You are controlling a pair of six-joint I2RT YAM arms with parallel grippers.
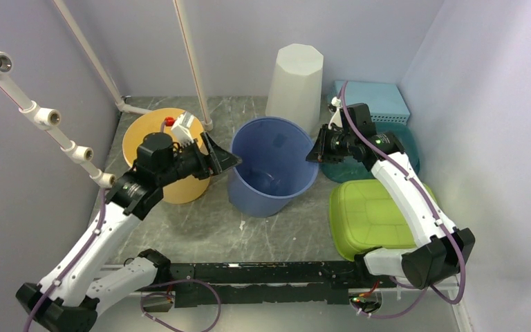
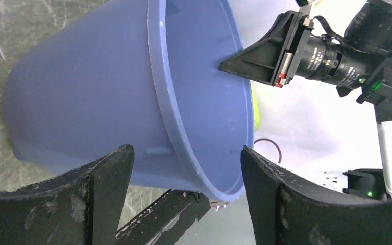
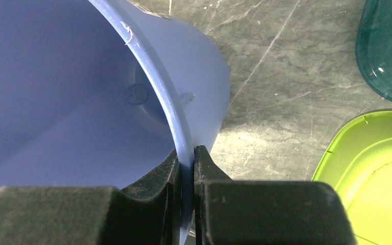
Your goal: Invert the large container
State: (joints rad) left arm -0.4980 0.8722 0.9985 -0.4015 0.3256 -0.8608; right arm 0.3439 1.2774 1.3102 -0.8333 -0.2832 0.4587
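- Right pincer (image 1: 316, 149) (image 3: 186, 157) is clamped narrow on the right rim of the blue bucket (image 1: 273, 166) (image 3: 56, 76), one finger inside the wall and the other outside.
- Left pincer (image 1: 225, 160) (image 2: 184, 158) is spread wide at the bucket's (image 2: 81, 92) left rim; in its wrist view the rim runs between the two fingers, and neither visibly presses on it.
- The bucket sits mouth up in the middle of the grey marbled table (image 1: 207, 228), between the two arms, with its inside showing from above.
- A tall white container (image 1: 295, 79) stands mouth down just beyond the bucket, on the far side.
- An orange round tub (image 1: 148, 124) lies to the left, partly hidden under the left arm.
- To the right, a teal tub (image 1: 404, 155) (image 3: 388, 56) sits beneath the right wrist, with a pale blue box (image 1: 377, 100) on its far side.
- A lime green lid (image 1: 370, 214) (image 3: 372, 168) lies near and right, beside the right forearm.
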